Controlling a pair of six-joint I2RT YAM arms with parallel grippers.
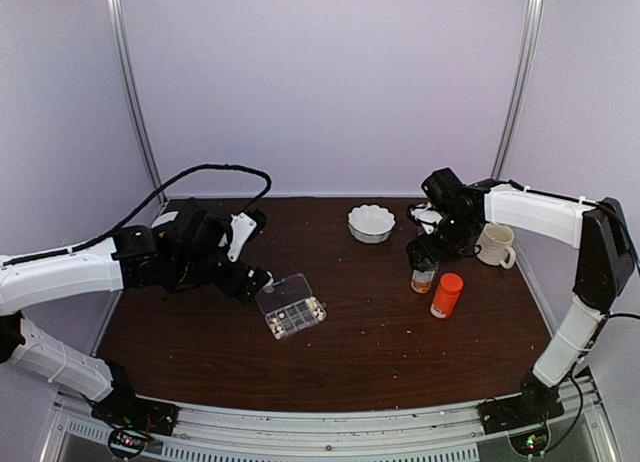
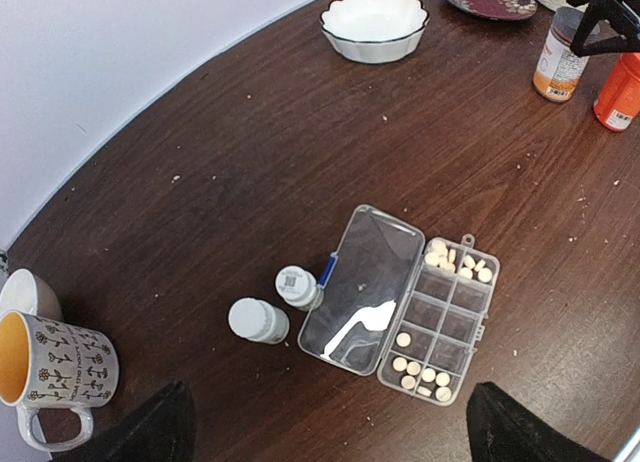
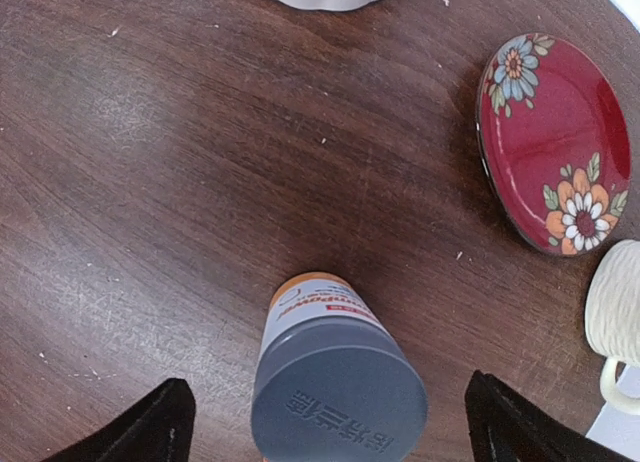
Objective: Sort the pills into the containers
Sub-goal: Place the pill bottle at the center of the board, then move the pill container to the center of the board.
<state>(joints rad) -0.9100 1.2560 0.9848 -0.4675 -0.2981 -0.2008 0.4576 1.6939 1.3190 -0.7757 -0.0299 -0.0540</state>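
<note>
Left side. The left gripper [image 2: 328, 414] hangs over the dark wooden table [image 1: 380, 352] with its two fingers [image 2: 150, 432] spread wide and nothing between them. In the left wrist view, a patterned mug [image 2: 50, 367] with an orange inside stands at the far left. Two small white bottles [image 2: 258, 320] stand close together just beside the organizer box [image 2: 440, 322].

The box lies ahead of the fingertips, inside the span between them and nearer the right-hand finger, touching neither. Its clear lid [image 2: 365, 287] is folded open flat on the side toward the bottles. The pills [image 2: 460, 262] lie heaped in the compartments at the far end. A single one and a small cluster lie in the compartments at the near end.

Centre. A white scalloped bowl [image 1: 371, 223] stands toward the back of the table.

Right side. The right gripper [image 1: 424, 254] hangs above a grey-capped bottle [image 3: 335, 382] with an orange label. Its fingers [image 3: 160, 427] stand apart on either side of the cap, with table showing in both gaps. This gripper is well apart from the box and pills. An orange bottle [image 1: 446, 295] stands just beside the capped one. A red flowered plate [image 3: 555, 142] and a cream mug [image 1: 496, 245] lie further right.
</note>
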